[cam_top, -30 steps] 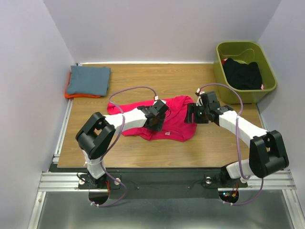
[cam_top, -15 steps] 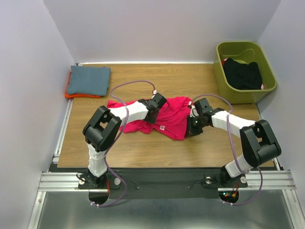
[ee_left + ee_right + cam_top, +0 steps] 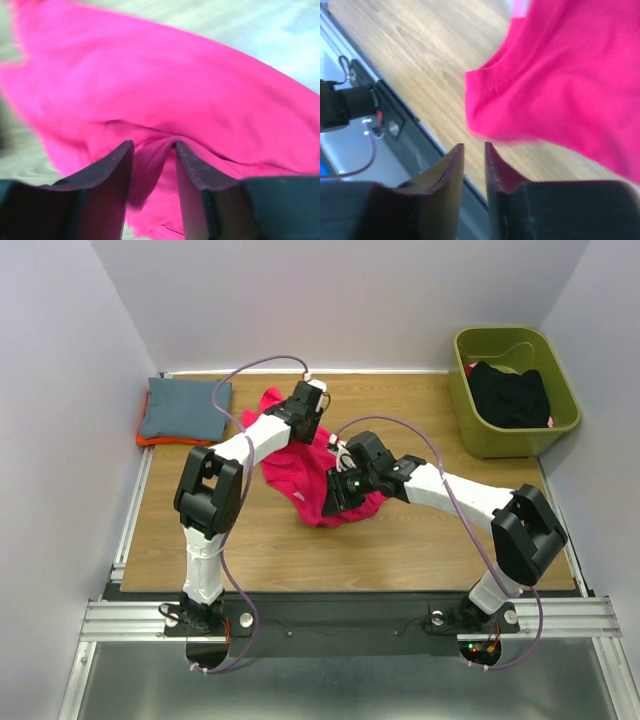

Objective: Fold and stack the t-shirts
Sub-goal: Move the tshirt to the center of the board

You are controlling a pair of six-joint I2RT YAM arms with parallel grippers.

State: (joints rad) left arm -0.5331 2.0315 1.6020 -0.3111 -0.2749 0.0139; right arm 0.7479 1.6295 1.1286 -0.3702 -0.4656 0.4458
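The right arm has swung leftward and the left toward the back, bunching the pink t-shirt (image 3: 298,476) at the centre of the table (image 3: 400,552). Left gripper (image 3: 154,147) stands half-open around a fold, grip uncertain; right gripper (image 3: 474,147) is almost closed, apparently empty. Best next: spread it flat before folding.

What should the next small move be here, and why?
Probably open the right gripper and take the hem just beyond its tips: no cloth shows between its nearly closed jaws, while the left gripper has a fold of the bunched pink shirt.

There lie a magenta-pink t-shirt (image 3: 297,475), blue-grey t-shirt (image 3: 185,408), orange t-shirt (image 3: 150,441), black garment (image 3: 510,395) and olive-green bin (image 3: 520,442).
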